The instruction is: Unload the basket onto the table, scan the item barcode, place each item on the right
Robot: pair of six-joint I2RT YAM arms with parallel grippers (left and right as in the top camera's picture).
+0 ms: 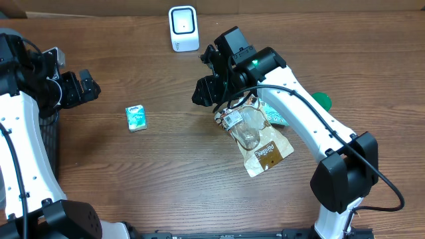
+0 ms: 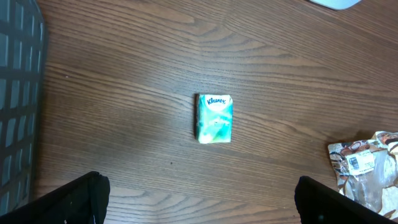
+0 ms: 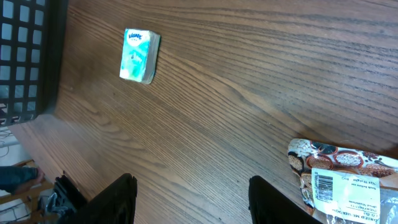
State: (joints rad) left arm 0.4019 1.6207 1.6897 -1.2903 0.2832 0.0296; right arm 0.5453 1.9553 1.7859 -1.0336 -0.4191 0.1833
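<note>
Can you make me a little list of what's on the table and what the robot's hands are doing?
left gripper: open, empty
right gripper: open, empty
scanner: white, at the far edge of the table
snack bag: lying beside the right gripper, not held
barcode label: on the bag, facing up
tissue pack: lying flat, alone
basket: dark, at the left side

A mock shop checkout is suggested by the barcode scanner (image 1: 183, 28), black basket (image 3: 28, 56), tissue pack (image 1: 135, 118) and wooden table (image 1: 166, 172).

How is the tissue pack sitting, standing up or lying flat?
Lying flat: the tissue pack shows its printed front facing up.
</note>
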